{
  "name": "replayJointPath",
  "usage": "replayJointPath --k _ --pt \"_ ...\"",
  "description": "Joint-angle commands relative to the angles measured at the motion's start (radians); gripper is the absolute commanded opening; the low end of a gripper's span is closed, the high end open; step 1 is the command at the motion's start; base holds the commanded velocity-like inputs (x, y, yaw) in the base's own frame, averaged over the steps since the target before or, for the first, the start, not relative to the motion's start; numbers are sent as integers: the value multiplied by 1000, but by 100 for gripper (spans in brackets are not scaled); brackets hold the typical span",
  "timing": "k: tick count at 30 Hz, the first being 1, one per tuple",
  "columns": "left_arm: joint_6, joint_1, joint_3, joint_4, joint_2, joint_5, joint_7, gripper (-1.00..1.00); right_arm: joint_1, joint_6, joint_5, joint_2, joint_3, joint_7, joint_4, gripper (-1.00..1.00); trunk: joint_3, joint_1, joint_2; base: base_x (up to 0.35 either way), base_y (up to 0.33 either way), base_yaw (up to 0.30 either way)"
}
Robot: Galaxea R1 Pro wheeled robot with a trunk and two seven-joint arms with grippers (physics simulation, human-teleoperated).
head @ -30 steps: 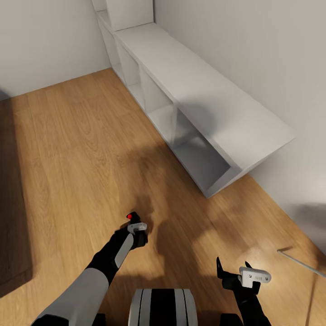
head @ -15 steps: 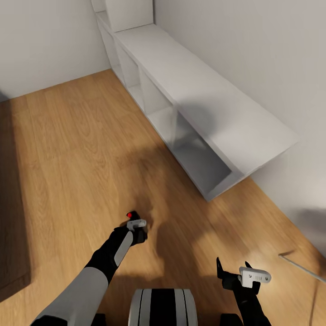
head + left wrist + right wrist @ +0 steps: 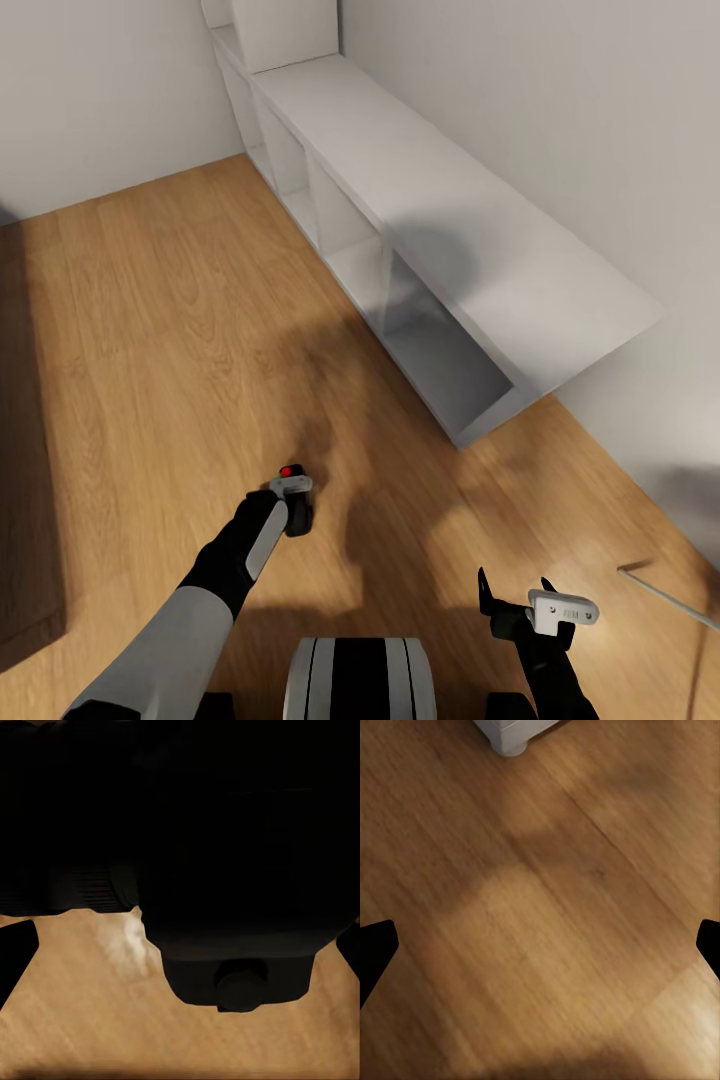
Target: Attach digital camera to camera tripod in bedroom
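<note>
The left gripper (image 3: 292, 500) is pinching the digital camera (image 3: 295, 492) above the wood floor (image 3: 150, 330) while the right gripper (image 3: 515, 592) is hanging spread and empty, and a slipping grip during transit risks dropping it

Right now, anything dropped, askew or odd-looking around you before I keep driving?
Nothing stands out. The digital camera sits in the left gripper, its dark body close against the left wrist lens. The right gripper is open and empty over bare wood floor. The white cube shelving stands straight along the wall.
</note>
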Motion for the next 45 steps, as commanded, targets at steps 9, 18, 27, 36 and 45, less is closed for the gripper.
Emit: replayJointPath --k 9,18,27,36,45 --pt "12 0 -10 -6 1 10 14 100 0 0 0 0 1 -4 -1 100 0 0 0 0 0 0" --pt "13 0 -15 -2 6 10 14 100 0 0 0 0 1 -4 -1 100 0 0 0 0 0 0" --pt "13 0 -28 2 5 11 14 100 0 0 0 0 1 -4 -1 100 0 0 0 0 0 0" --pt "12 2 -36 3 3 11 14 100 0 0 0 0 1 -4 -1 100 0 0 0 0 0 0" --pt "12 3 -36 3 3 11 14 100 0 0 0 0 1 -4 -1 100 0 0 0 0 0 0"
